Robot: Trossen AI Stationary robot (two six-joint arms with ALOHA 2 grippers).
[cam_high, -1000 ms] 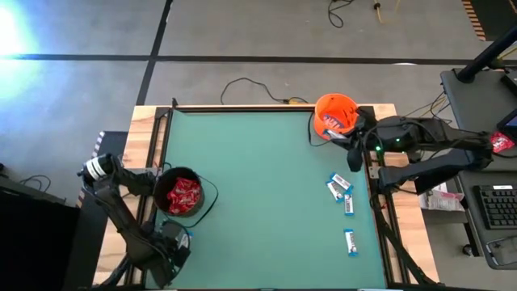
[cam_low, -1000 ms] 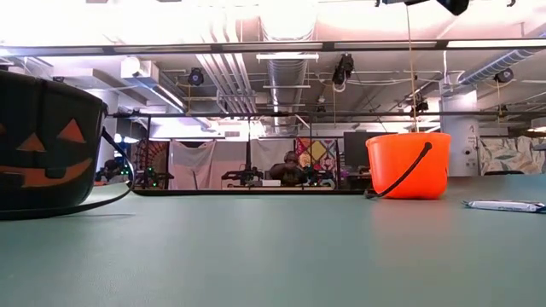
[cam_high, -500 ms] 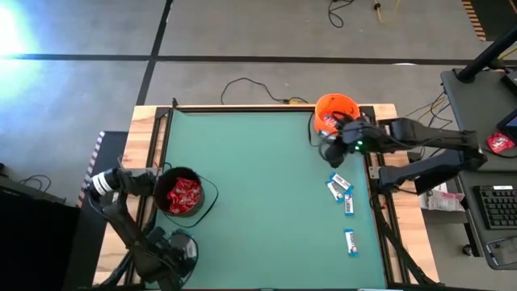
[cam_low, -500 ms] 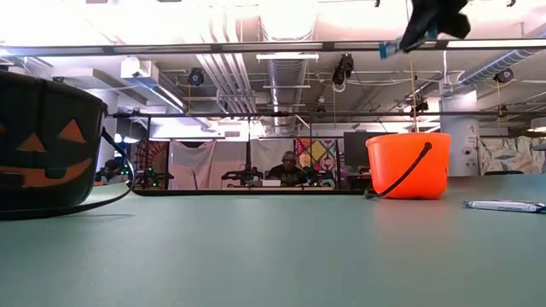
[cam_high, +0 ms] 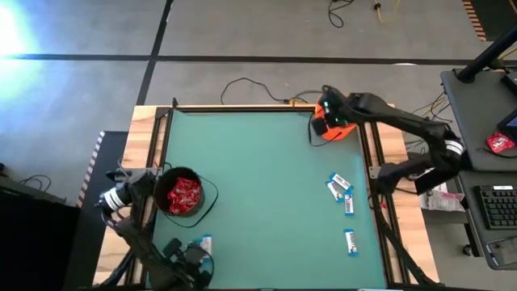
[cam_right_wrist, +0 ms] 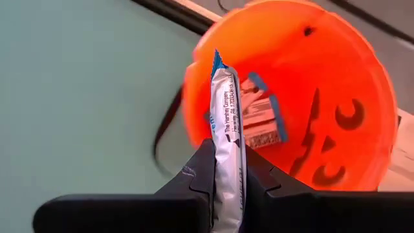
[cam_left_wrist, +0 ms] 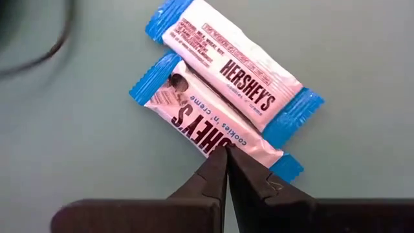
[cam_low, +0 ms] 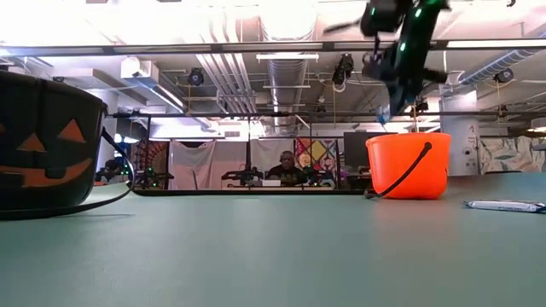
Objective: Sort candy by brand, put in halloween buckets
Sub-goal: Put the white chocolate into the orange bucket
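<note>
Right gripper [cam_right_wrist: 225, 184] poised over orange bucket [cam_right_wrist: 336, 97], clamped on a white-and-blue bar [cam_right_wrist: 226, 129]; left gripper [cam_left_wrist: 226, 169] near table's front-left edge, shut over two bars [cam_left_wrist: 223, 84].

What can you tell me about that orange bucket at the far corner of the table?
The orange bucket is a small round pail of glossy bright plastic with a jack-o'-lantern face inside its wall and a thin dark handle hanging down one side. It stands upright at the table's far right corner. A few white-and-blue bars lie in it. The right pincer hangs above its rim, shut on another bar.
</note>
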